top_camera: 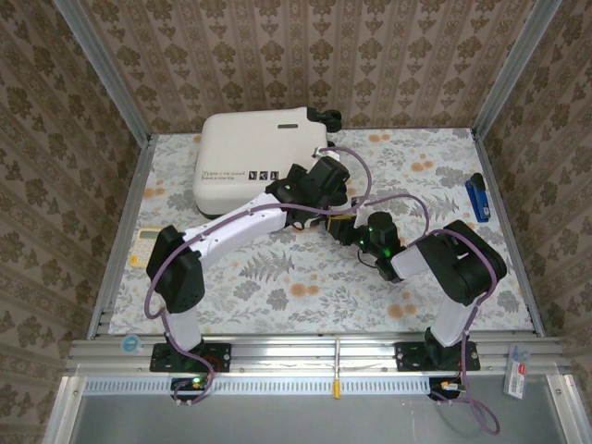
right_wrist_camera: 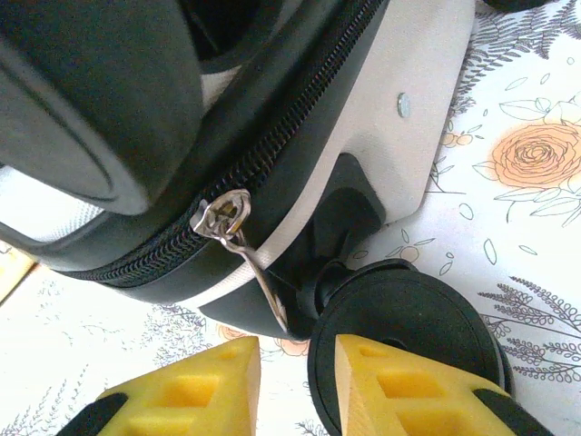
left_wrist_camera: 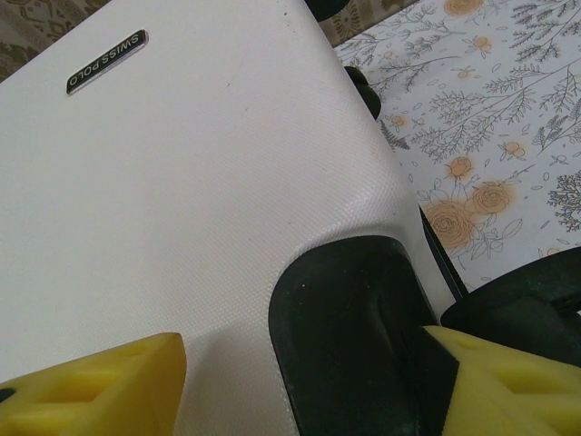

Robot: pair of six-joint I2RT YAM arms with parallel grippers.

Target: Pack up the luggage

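Suitcase [top_camera: 254, 153] lies flat and shut at the far left of the table [top_camera: 305, 287]. Left gripper [left_wrist_camera: 304, 350] is spread wide over the white lid by a wheel corner, grasping nothing, probably there to steady it. Right gripper [right_wrist_camera: 298, 359] is slightly parted just under the zipper pull [right_wrist_camera: 238, 238], not pinching it, beside a wheel [right_wrist_camera: 408, 318].

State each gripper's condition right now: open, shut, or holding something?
Left gripper: open over the luggage corner.
Right gripper: slightly open, holding nothing.
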